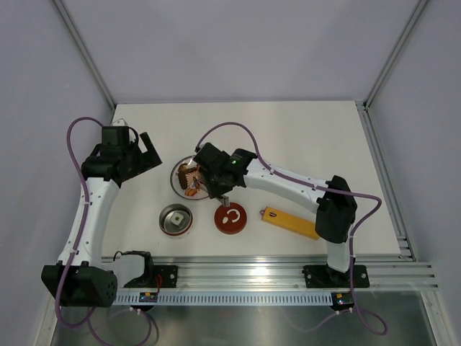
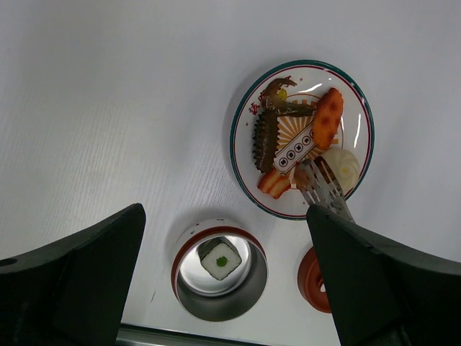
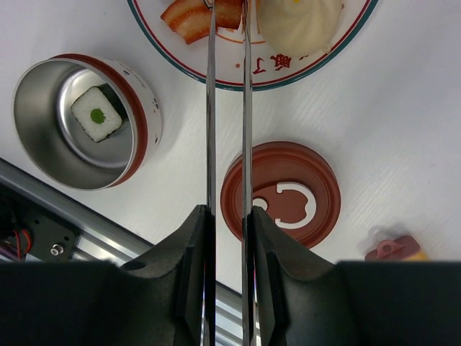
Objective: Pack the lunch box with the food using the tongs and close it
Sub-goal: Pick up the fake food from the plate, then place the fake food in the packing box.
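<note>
The red lunch box [image 1: 176, 220] stands open near the table's front, with one white sushi piece [image 2: 220, 260] on its steel floor. Its dark-red lid [image 1: 230, 218] lies flat to the right. Behind them the plate [image 2: 241, 115] carries the food: an orange piece [image 2: 328, 119], a white bun [image 2: 342, 164], a bacon strip [image 2: 275, 184] and dark pieces. My right gripper [image 3: 228, 216] is shut on the tongs [image 3: 209, 108], whose narrowly parted tips [image 2: 322, 186] reach onto the plate between the bacon and the bun. My left gripper [image 2: 223, 216] hangs open behind and to the left of the lunch box, holding nothing.
A long yellow-orange bar [image 1: 289, 222] lies right of the lid, near the right arm's base. A metal rail [image 1: 238, 274] runs along the table's front edge. White walls enclose the table at the back and sides.
</note>
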{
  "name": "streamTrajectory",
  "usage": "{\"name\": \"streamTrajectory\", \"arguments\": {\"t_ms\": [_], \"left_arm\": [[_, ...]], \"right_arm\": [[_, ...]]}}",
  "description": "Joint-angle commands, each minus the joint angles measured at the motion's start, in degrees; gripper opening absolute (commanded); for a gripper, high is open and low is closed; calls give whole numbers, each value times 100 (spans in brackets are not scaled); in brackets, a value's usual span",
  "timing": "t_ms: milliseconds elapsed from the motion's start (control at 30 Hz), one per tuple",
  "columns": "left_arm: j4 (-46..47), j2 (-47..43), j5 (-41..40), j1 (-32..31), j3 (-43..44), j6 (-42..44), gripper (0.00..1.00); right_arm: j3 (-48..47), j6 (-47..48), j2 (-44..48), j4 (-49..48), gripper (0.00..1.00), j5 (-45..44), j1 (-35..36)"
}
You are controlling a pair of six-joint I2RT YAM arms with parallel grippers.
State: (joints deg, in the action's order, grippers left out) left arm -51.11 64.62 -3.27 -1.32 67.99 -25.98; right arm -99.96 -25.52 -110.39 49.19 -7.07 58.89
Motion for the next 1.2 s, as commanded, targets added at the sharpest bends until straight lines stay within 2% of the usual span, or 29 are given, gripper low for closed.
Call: {"name": "streamTrajectory", "arguments": {"t_ms": [0, 267, 400, 700, 1033, 1167], "left_arm": [[198, -81, -51, 27, 22, 23, 99], [225, -178, -148, 44, 92, -83, 99], [224, -187, -183, 53, 118, -92, 99], [163, -266, -227, 88, 171, -145, 99], [145, -283, -201, 88, 162, -109, 99], [154, -275, -192, 88, 162, -101, 99]], "right_arm": [[-339, 29, 641, -77, 20, -233, 131], [-384, 222, 975, 108, 21, 30, 491], [-112, 565, 1107, -251, 22, 416, 851], [-111, 645, 721, -261, 23, 681, 1265], [-129, 680, 343, -190, 27, 681, 1335], [-137, 671, 290, -234, 33, 681, 1327]]}}
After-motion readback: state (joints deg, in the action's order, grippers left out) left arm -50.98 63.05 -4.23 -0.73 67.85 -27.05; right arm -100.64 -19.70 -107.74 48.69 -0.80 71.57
